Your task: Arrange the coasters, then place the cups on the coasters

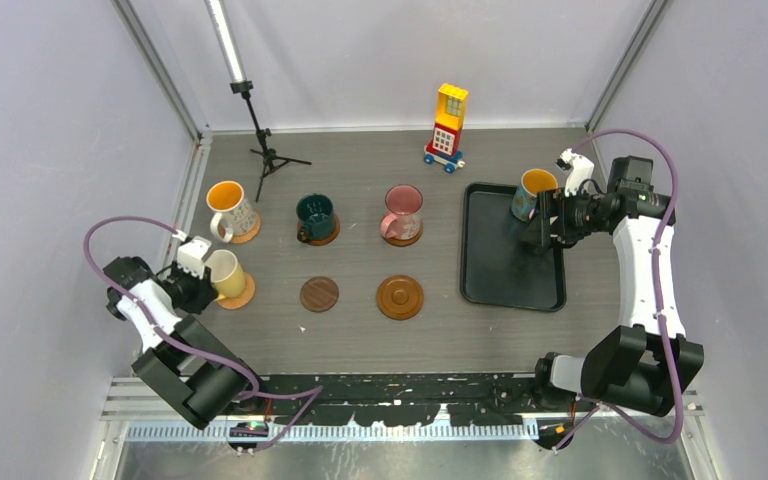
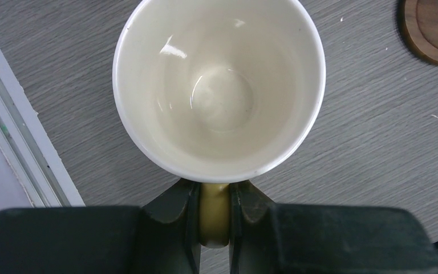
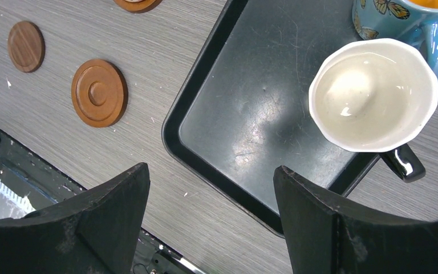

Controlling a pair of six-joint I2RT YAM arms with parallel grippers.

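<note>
The grey worktop (image 1: 360, 330) carries a black tray (image 1: 490, 285) under the right arm and a two-by-three grid of coasters in front of the left arm. The arranging of the coasters looks done. The step in hand is seating cups, and four of the six coasters now have one.

The right tool (image 3: 211, 171) hangs over the tray with its jaws wide and nothing between them. Ahead of it and off to one side stands the cream mug (image 3: 373, 94), glossy and empty, with faceted walls and a black handle. The blue mug (image 3: 399, 28) is just beyond, touching or nearly so.

The left tool (image 2: 214, 197) is clamped narrow on the handle of the pale yellow mug (image 2: 219, 85). This mug sits upright directly ahead of the tool, white inside and empty. It is over the nearest coaster (image 1: 245, 296), though whether it rests there I cannot tell.

Next, I judge, the left tool should release and back off. The right tool then needs a grip on the cream mug's handle or rim. The dark coaster (image 1: 319, 294) and the orange-brown coaster (image 1: 400, 297) lie bare, well apart from the right tool.
</note>
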